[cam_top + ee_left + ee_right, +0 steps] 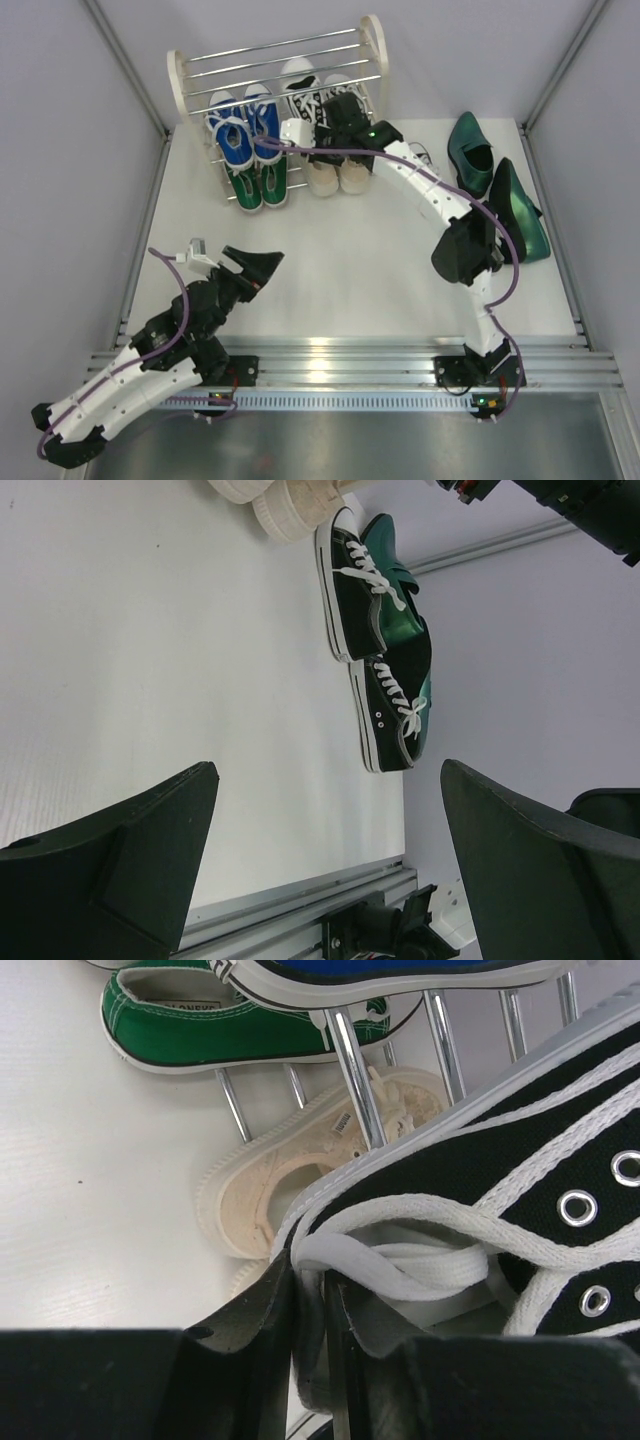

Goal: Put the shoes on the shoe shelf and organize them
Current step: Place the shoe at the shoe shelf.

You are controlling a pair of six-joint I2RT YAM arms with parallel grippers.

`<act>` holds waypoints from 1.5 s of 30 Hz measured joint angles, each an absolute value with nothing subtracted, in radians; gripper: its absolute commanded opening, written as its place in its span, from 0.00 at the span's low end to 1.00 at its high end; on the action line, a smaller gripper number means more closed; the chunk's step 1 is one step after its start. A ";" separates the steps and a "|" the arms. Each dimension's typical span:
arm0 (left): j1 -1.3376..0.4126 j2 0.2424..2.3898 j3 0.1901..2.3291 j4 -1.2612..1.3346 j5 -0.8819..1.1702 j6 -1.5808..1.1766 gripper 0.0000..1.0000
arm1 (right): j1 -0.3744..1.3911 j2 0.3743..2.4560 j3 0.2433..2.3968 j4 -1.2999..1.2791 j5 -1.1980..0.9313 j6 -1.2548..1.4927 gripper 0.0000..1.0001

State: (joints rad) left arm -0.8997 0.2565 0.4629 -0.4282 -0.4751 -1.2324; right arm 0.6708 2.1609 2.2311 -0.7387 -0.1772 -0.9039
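At the shelf [375,50] — two blue sneakers [240,135], two green sneakers [258,187], two beige sneakers [340,177].

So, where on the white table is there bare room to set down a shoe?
Bare: the middle of the white table, between the beige canvas sneakers, the open left gripper and the right arm. Crowded: the right side, around the glossy dark green dress shoes.

Table [330,290] is carrying shelf [177,88], dress shoes [470,150], black pair [355,595]; shelf is holding blue shoes [240,135], green shoes [257,187], black sneaker [520,1160]; beige shoes [338,175] are lying at its foot.
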 measured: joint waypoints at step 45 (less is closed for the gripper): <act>-0.900 0.340 0.495 -0.404 -0.416 -1.227 0.98 | 0.664 2.059 2.110 -0.453 -0.047 -0.719 0.62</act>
